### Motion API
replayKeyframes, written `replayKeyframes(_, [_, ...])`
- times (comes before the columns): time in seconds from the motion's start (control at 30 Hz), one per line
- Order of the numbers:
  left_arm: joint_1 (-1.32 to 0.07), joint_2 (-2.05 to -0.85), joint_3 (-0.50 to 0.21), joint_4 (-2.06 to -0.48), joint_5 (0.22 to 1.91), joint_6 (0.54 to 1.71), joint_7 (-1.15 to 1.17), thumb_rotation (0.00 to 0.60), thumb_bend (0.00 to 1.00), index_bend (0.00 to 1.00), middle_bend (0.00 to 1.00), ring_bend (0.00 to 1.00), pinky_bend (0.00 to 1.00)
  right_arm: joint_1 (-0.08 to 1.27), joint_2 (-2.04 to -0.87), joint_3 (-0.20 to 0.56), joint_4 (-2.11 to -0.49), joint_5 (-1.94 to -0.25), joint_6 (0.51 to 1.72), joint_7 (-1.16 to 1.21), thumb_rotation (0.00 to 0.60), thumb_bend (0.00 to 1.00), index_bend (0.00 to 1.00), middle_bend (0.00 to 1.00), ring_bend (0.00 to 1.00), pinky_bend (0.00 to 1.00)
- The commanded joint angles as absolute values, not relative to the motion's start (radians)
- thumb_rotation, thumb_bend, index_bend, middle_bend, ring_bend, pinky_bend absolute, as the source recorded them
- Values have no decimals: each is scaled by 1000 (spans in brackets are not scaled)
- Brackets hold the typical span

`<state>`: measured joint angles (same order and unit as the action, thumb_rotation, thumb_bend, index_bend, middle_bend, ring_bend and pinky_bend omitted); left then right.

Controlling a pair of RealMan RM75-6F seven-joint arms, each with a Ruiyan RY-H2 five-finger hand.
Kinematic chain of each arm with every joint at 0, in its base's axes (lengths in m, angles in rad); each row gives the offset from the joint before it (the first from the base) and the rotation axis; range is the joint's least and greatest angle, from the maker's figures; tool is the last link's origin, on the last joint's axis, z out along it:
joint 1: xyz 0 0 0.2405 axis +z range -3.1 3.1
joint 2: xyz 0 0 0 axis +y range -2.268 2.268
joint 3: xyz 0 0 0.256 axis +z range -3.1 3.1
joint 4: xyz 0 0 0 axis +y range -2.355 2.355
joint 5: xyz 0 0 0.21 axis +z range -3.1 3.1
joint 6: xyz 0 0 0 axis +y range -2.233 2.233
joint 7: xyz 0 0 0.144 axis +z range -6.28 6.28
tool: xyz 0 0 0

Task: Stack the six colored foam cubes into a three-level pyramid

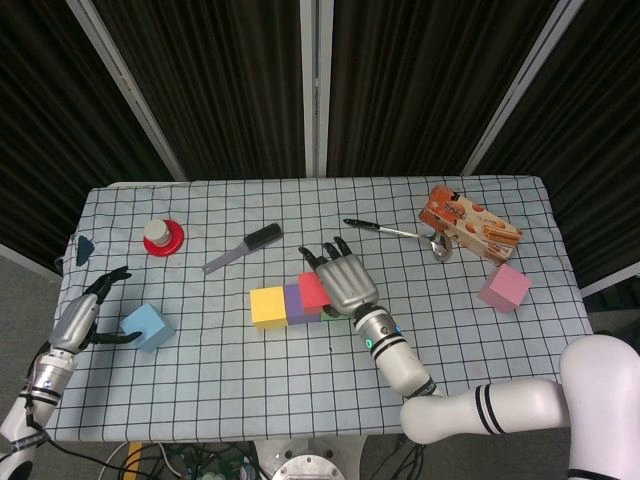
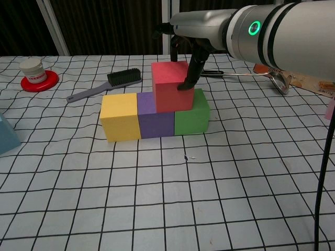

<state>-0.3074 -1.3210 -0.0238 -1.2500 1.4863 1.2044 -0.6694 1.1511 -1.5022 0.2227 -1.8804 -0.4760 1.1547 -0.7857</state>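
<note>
Yellow cube (image 2: pixel 120 117), purple cube (image 2: pixel 155 123) and green cube (image 2: pixel 191 116) stand in a row mid-table. A red cube (image 2: pixel 170 86) sits on top, over the purple-green seam. My right hand (image 2: pixel 191 39) reaches over it from the right and holds it, the thumb on its front face and fingers down its back. In the head view the right hand (image 1: pixel 343 280) covers most of the green cube. A blue cube (image 1: pixel 147 327) lies at the left, with my left hand (image 1: pixel 85 318) open just beside it. The pink cube (image 1: pixel 504 288) sits far right.
A brush (image 1: pixel 243 248) lies behind the row. A white jar on a red disc (image 1: pixel 162 236) stands at the back left. A long spoon (image 1: pixel 395 232) and a snack box (image 1: pixel 469 224) lie at the back right.
</note>
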Motion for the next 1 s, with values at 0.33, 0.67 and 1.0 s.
replayKeyframes(0.33, [-307,-1318,-21,-1257,1491,1208,-664,600,19,61,120,58,120,1135,-1484,218,-1882,-512,1125,-746,600,59,0,72,0,0])
replayKeyframes(0.67, [-318,-1334,-7,-1299,1519,1205,-643,600,18,61,120,58,120,1090,-1433,235,-1924,-585,1151,-673,600,60,0,52,0,0])
replayKeyframes(1.0, [-338,-1331,-35,-1449,1420,1139,-435,600,0,60,120,42,120,970,-1255,281,-2018,-723,1208,-520,600,59,0,19,0,0])
